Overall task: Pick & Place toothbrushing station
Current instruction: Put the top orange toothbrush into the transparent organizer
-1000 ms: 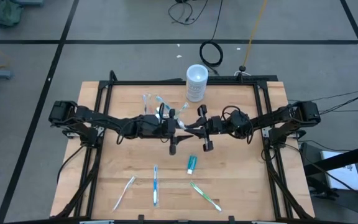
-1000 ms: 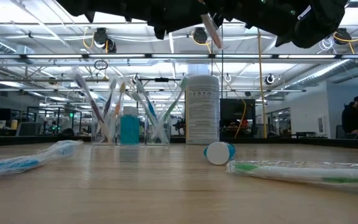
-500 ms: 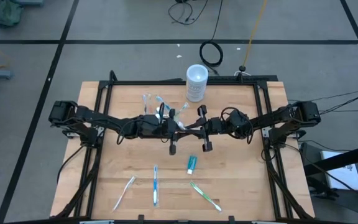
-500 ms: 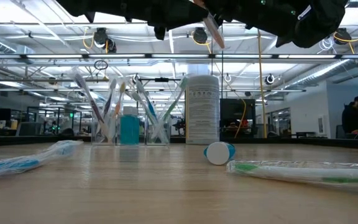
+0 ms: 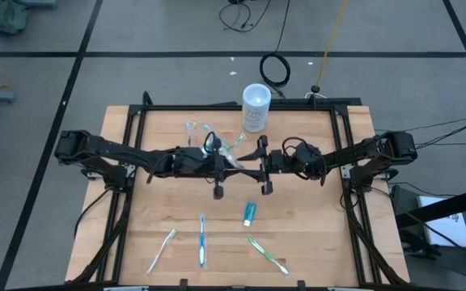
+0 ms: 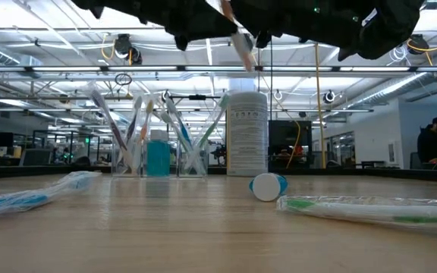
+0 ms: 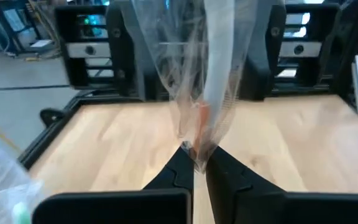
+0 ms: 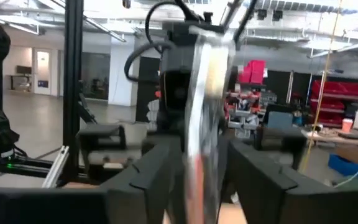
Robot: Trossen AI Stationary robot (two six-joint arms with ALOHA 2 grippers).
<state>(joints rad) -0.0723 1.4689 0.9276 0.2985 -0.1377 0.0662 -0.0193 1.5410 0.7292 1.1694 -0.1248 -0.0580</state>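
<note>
A toothbrush in a clear wrapper hangs high over the table's middle, and my left gripper is shut on it. My right gripper faces it from the right, open. Its fingers stand on either side of the wrapped toothbrush without touching it. The toothbrushing station, a clear holder with brushes standing in it, rests on the table just beyond the grippers. A white canister stands behind it. My left gripper pinches one end of the wrapped toothbrush between its two fingertips. The fingers come level from the table's left. The toothbrush is lifted clear of the table, sticks out beyond the fingertips and is tilted in the low view.
A teal toothpaste tube lies near the middle. Three wrapped toothbrushes lie toward the near edge. A black frame borders the wooden tabletop.
My left gripper has drawn a little toward the table's left with the wrapped toothbrush, which stays in the air and has shifted the same way, away from my right gripper.
</note>
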